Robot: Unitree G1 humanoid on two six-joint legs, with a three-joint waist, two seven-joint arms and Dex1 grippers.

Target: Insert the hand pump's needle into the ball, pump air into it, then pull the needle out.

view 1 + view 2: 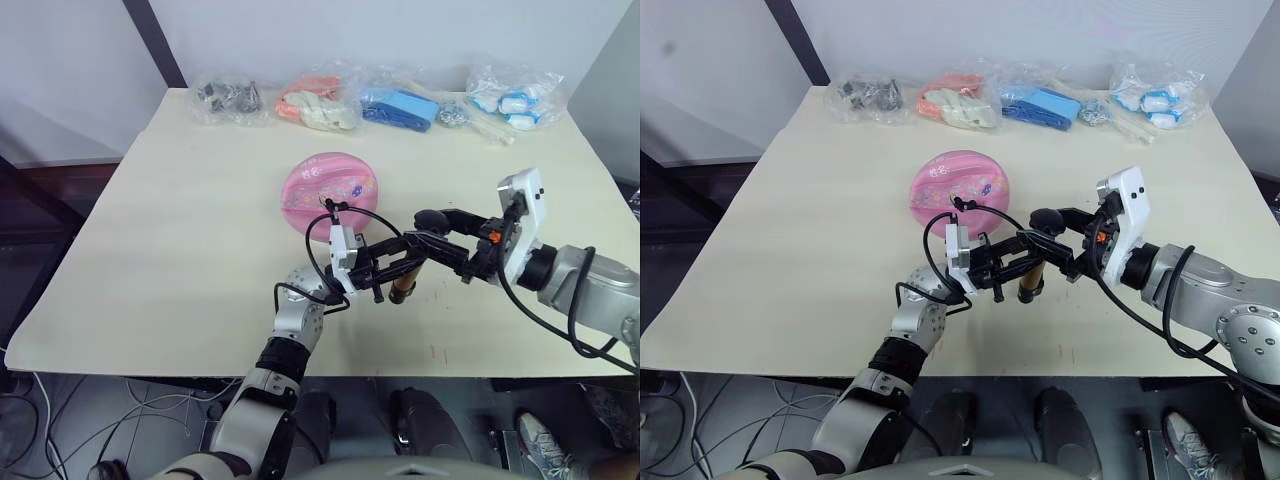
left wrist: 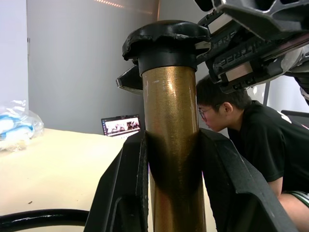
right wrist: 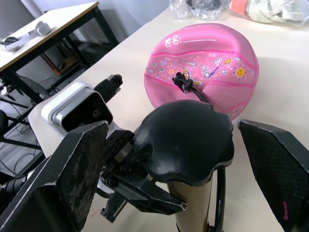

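Note:
The pink ball [image 1: 330, 190] rests on the cream table [image 1: 170, 250], just beyond both grippers. The hand pump [image 1: 402, 290] stands upright in front of it. My left gripper [image 1: 392, 266] is shut on its gold barrel [image 2: 171, 121]. My right gripper [image 3: 171, 126] is open, one finger on each side of the black handle [image 3: 186, 137] on top, with gaps showing. The thin black hose [image 3: 195, 94] runs up to the ball's valve [image 3: 182, 79]. The needle itself is too small to make out there.
Several clear bags of parts line the table's far edge: dark pieces [image 1: 228, 98], orange and white [image 1: 318, 100], blue [image 1: 400, 105], and white and blue [image 1: 512, 95]. A seated person [image 2: 256, 145] and a laptop [image 2: 120, 125] are beyond the table. Another table [image 3: 53, 21] stands alongside.

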